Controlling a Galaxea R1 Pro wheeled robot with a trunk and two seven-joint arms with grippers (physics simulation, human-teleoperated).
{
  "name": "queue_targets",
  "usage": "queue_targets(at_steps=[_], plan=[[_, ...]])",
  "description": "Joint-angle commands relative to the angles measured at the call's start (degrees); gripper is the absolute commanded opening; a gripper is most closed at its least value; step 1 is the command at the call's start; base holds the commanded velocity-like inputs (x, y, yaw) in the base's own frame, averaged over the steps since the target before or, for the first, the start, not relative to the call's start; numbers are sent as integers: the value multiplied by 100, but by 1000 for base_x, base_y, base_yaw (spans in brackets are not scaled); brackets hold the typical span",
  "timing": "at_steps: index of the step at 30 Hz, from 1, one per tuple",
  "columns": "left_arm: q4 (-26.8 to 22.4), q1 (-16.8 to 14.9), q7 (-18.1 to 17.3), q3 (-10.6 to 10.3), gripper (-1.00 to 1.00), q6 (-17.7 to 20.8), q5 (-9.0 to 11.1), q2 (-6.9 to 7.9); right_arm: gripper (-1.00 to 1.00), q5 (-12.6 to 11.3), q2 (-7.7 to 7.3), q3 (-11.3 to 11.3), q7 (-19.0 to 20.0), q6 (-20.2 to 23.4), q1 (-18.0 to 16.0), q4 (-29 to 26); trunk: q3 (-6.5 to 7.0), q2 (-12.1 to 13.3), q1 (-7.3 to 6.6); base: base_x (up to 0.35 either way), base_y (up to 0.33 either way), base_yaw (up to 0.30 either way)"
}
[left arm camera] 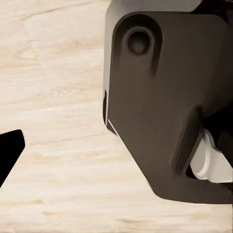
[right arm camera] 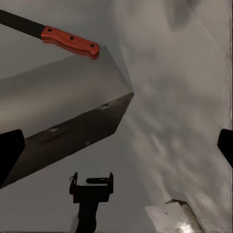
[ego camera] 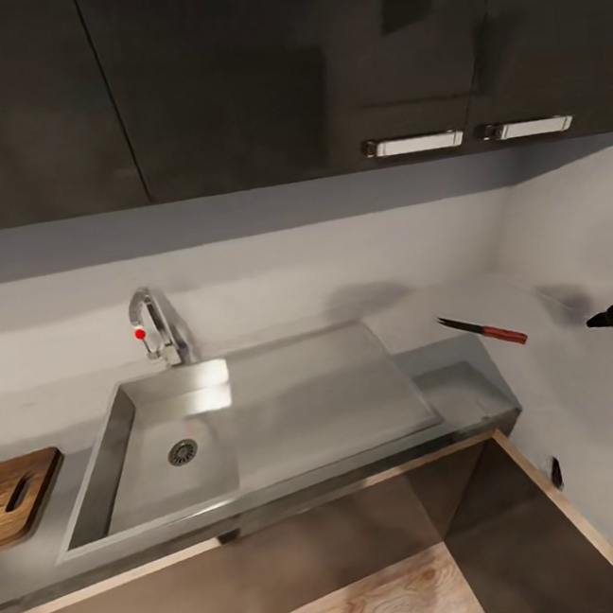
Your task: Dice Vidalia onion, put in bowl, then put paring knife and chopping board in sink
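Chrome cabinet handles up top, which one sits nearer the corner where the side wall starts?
The right-hand chrome bar handle. It sits closest to the side wall, while the other chrome bar handle lies further left, above the steel drainboard.

Head view: high, angled down over sink [ego camera: 262, 416] and countertop [ego camera: 467, 379], facing wall cabinets; left wrist view: close above pale wood floor [left arm camera: 58, 145]; right wrist view: near counter's end; 2 views share the paring knife [ego camera: 482, 329] [right arm camera: 70, 41].
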Motion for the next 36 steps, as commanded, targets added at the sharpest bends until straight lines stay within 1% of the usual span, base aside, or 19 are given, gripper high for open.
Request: queue_targets(at_steps=[1, 3, 5, 11, 13, 16, 17, 19, 20, 21, 23, 27, 36], plan=[[9, 20, -35, -46, 100, 10, 60, 19, 100, 63, 1, -10, 53, 15, -7, -4, -9, -12, 4, 0, 0, -130], [9, 93, -63, -46, 100, 9, 59, 79, 100, 62, 1, -10, 22, 15, -7, -4, -7, -12, 4, 0, 0, -68], [9, 138, -81, -46, 100, 9, 57, 104, 100, 58, 1, -10, -22, 15, -9, -4, -6, -12, 4, 0, 0, -28], [2, 171, -84, -47, 100, 3, 52, 105, 100, 46, 13, -2, -54, 15, -9, 0, -5, -12, 4, 56, -46, -6], [1, 175, -84, -47, 100, 3, 52, 104, 100, 42, 42, -2, -52, 15, -8, 3, -5, -12, 4, 193, -177, -1], [1, 176, -84, -51, 100, 3, 52, 103, 100, 44, 125, 15, -51, 15, -9, 4, -5, -12, 4, 227, -214, 0], [1, 177, -84, -49, 100, 3, 52, 103, 100, 45, 149, 74, -51, 15, -9, 4, -5, -12, 4, 238, -225, 0], [1, 177, -79, -49, 100, 0, 52, 103, 100, 41, 179, 436, -51, 15, -10, 5, -5, -12, 4, 243, -229, 0], [1, 177, -78, -49, 100, 1, 52, 102, 100, 40, 182, 517, -49, 15, -8, 5, -5, -12, 4, 244, -230, 0], [1, 178, -77, -51, 100, -2, 52, 102, 100, 39, 186, 650, -48, 15, -9, 5, -5, -12, 4, 244, -231, 0], [1, 178, -76, -48, 100, -4, 52, 103, 100, 38, 191, 795, -44, 15, -7, 5, -5, -12, 4, 245, -230, 0], [1, 178, -76, -46, 100, -6, 52, 110, 100, 38, 193, 874, -37, 10, -9, 55, -5, -12, 4, 245, -207, 0], [1, 178, -76, -46, 100, -6, 52, 117, 100, 31, 194, 894, -21, -61, -4, 218, -5, -12, 4, 217, -38, 0]])
